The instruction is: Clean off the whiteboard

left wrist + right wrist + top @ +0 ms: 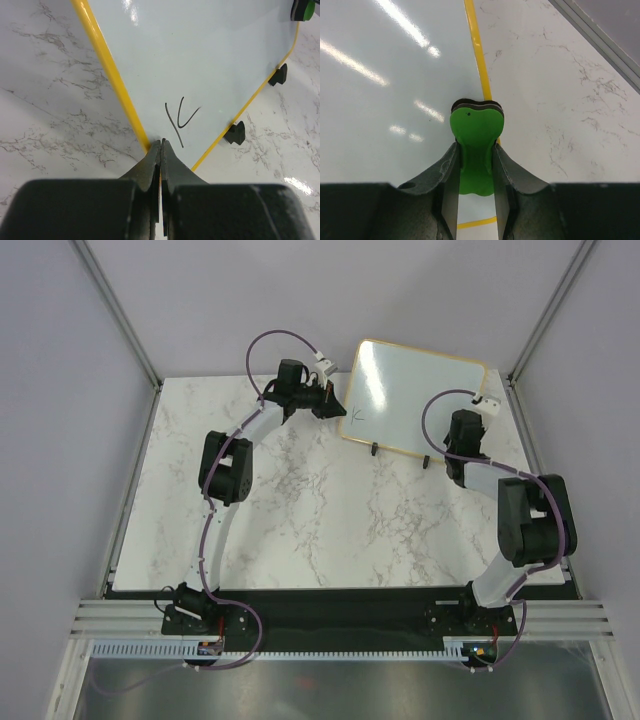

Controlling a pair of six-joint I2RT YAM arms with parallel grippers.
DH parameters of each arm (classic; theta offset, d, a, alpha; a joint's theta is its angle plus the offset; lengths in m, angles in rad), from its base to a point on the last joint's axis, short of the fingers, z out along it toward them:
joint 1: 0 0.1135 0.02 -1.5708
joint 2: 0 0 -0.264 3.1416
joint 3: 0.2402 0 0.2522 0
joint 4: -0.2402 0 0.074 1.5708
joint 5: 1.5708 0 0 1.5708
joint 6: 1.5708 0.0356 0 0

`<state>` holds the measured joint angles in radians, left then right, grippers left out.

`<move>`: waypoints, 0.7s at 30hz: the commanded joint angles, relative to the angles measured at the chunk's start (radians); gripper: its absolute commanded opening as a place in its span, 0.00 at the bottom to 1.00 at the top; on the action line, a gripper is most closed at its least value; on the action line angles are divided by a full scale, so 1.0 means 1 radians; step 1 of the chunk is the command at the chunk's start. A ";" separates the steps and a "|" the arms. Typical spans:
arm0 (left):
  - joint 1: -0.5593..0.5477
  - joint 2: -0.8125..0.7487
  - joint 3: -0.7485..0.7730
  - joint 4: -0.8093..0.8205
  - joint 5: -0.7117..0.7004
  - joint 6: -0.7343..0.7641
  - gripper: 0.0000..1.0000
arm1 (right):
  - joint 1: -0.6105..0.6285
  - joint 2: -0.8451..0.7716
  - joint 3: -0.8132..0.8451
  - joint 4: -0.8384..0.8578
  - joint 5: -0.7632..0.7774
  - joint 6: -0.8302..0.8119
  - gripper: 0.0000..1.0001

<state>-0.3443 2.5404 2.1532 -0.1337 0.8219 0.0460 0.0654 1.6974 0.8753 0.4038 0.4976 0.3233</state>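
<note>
Whiteboard (415,390) on clip feet (235,132) at bench (300,520) 1 o'clock, scribble (181,117) near its 7 o'clock corner. L hand (161,144) closed, seems to pinch that corner; R hand (475,150) clamps green eraser (476,127) by board's 3 o'clock edge. Risk: hard wipe twists board from pinch, tips it off feet

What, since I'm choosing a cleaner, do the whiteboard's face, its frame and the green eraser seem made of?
Whiteboard face: glossy white, sharp light streaks; coated board or steel, unclear. Frame: thin, smooth, yellow; painted wood or plastic. Green eraser: matte body, likely plastic, with a dark, felt-like layer at its tip.
</note>
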 commanded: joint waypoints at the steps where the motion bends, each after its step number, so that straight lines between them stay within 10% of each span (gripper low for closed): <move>1: 0.004 -0.055 0.033 0.000 -0.004 0.022 0.02 | -0.013 -0.025 -0.018 -0.074 -0.016 0.054 0.00; 21: 0.004 -0.043 0.040 0.000 -0.003 0.017 0.02 | -0.058 0.022 -0.068 -0.043 -0.159 0.399 0.00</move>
<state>-0.3443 2.5401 2.1609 -0.1329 0.8398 0.0460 0.0074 1.6875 0.8436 0.3946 0.3897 0.6456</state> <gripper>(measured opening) 0.020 0.356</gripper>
